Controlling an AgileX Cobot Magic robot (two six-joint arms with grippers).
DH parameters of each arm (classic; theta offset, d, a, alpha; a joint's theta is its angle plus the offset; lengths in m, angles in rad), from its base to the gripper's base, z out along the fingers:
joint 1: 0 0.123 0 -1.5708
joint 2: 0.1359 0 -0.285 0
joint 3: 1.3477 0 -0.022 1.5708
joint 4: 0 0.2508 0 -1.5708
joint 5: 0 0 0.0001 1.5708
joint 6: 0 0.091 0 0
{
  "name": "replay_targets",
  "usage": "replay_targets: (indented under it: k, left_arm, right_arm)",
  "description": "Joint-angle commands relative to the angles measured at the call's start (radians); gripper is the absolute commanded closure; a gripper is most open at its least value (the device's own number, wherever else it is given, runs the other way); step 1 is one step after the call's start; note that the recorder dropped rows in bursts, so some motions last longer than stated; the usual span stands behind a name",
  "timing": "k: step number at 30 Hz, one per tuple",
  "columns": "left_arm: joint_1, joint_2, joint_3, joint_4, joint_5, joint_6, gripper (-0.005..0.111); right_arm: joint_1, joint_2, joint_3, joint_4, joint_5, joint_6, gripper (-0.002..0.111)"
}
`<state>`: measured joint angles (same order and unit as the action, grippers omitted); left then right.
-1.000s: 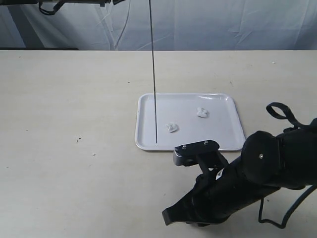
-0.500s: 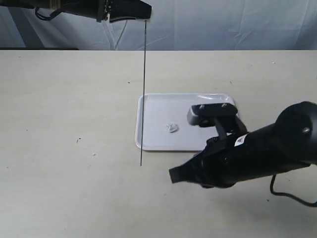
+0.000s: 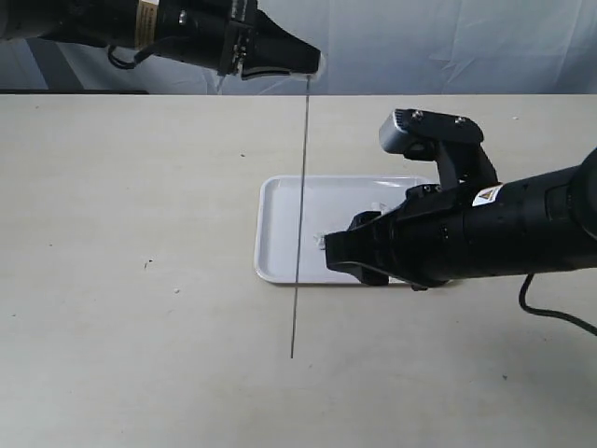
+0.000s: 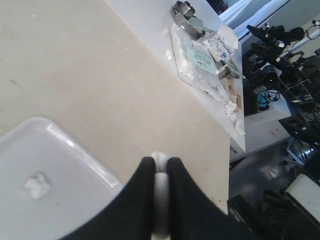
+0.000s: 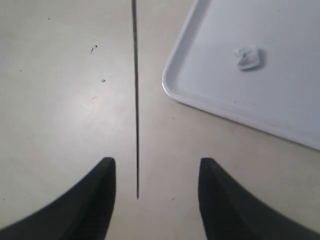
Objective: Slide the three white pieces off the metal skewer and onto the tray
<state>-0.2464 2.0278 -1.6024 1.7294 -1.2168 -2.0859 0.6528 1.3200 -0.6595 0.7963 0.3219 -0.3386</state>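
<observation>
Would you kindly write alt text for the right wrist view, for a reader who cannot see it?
A thin metal skewer reaches in between the spread black fingers of the right gripper, touching neither, above a beige table. Beside it, a white tray holds one small white piece.

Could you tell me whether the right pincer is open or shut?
Open: the pincer gapes wide, neither finger touching the skewer.

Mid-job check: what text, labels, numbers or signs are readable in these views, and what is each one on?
No text can be read in any view.
Yellow label on the left arm: too blurred to read.
Warning-triangle sticker on the right arm: only the sign shows, its print is too small.
Printed plastic bag in the left wrist view: print too blurred.
</observation>
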Motion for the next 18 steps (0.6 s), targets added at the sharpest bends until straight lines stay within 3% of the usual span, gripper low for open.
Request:
replay_targets:
  k: [1,18]
  left_arm:
    - [-0.041,-0.004,0.003,-0.047,-0.004,-0.004,0.106]
    - [-0.119,-0.009,0.003,-0.162,-0.004,-0.004,0.106]
  right_arm:
    - [-0.006,-0.003,-0.015,-0.002,-0.022,0.000,0.060]
    - [-0.006,0.107,-0.015,-0.014,-0.168,-0.002,0.060]
